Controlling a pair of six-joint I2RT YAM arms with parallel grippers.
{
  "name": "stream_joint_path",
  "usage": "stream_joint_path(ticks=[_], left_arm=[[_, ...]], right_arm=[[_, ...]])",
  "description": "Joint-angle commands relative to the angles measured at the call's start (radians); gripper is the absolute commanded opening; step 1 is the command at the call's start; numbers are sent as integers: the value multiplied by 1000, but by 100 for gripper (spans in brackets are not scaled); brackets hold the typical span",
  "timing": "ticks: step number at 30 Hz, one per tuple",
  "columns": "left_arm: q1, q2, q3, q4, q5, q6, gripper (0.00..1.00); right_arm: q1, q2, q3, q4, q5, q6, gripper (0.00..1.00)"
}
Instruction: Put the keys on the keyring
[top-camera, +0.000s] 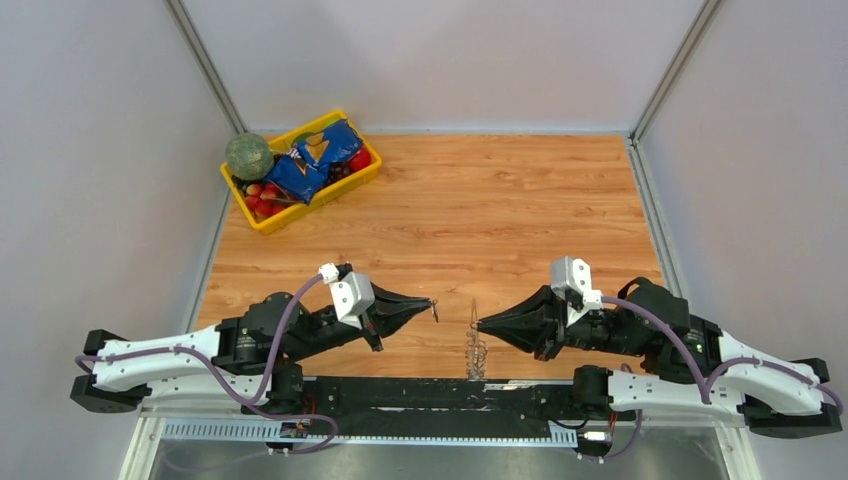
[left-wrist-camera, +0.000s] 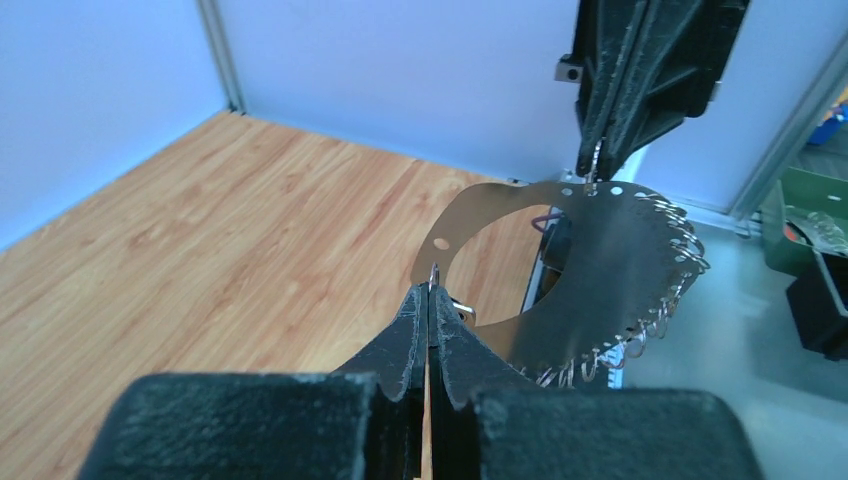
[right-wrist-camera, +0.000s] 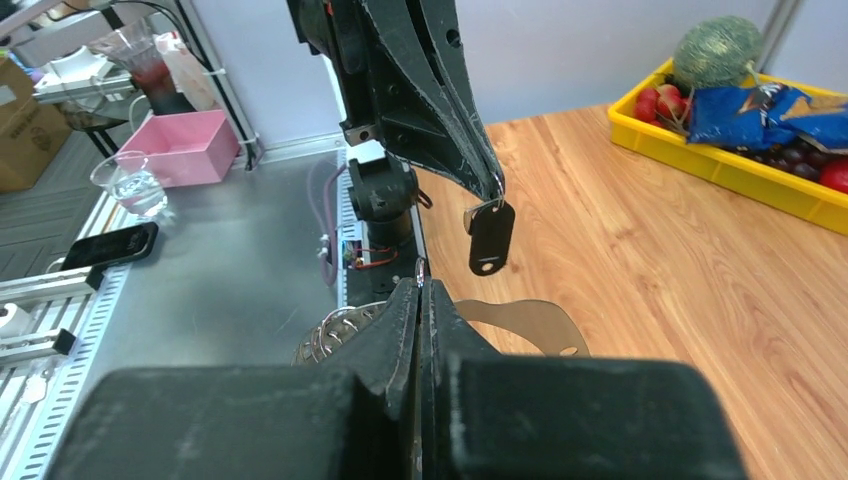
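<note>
My left gripper (top-camera: 432, 303) is shut on a small key (top-camera: 436, 313), which hangs from its tip well above the table. In the right wrist view the key (right-wrist-camera: 491, 238) shows a black head dangling under the left fingertips (right-wrist-camera: 495, 190). My right gripper (top-camera: 479, 323) faces it a short gap away and is shut on the top edge of the keyring (top-camera: 477, 350). The keyring (left-wrist-camera: 600, 280) is a flat metal loop with a wide opening and small wire rings fringing its far rim. It hangs near the table's front edge. In the left wrist view only a thin wire loop pokes out past my left gripper (left-wrist-camera: 431, 292).
A yellow tray (top-camera: 330, 197) at the back left holds a green melon (top-camera: 249, 156), a blue snack bag (top-camera: 312, 160) and red fruit. Grey walls enclose the wooden table on three sides. Beyond the near edge stand a pink box (right-wrist-camera: 185, 145), a glass (right-wrist-camera: 130, 185) and a phone (right-wrist-camera: 108, 245).
</note>
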Motion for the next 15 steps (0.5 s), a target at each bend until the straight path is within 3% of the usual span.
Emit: stream_joint_path(ticks=[1,15], left_arm=[[-4,-13,9,54,116,38,0],[-4,-31,14,87,161,103,0]], right_arm=[[-1,17,-6,179,-73,1,0],[-2,86,-24,316,-43,97,0]])
